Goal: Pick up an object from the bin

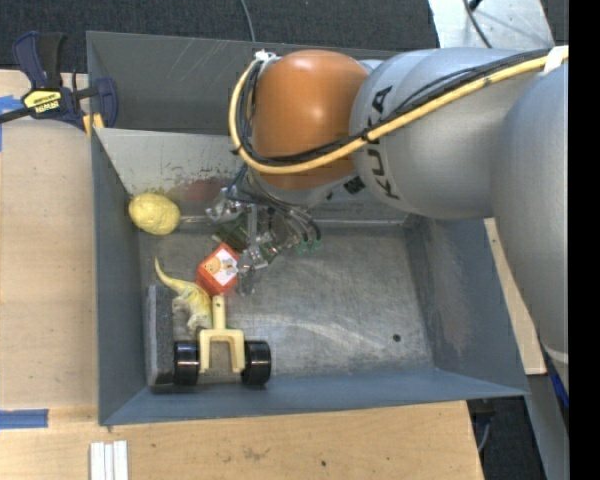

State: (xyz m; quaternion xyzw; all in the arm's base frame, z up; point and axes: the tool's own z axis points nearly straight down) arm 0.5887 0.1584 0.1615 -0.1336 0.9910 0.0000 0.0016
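Note:
My gripper (pixel 252 258) hangs below the orange wrist cover, near the bin's back left, its metal fingers pointing down. A small orange and red block (pixel 218 271) lies right against the fingertips on their left; whether it is between them is not clear. Just below it lies a yellow toy dinosaur (pixel 187 296). A yellow lumpy ball (pixel 155 213) rests at the back left wall, left of the gripper.
A cream toy axle with two black wheels (pixel 222 357) lies along the bin's front left, beside a grey flat strip (pixel 163 338). The arm covers the back right of the bin. Bare floor lies to the gripper's right.

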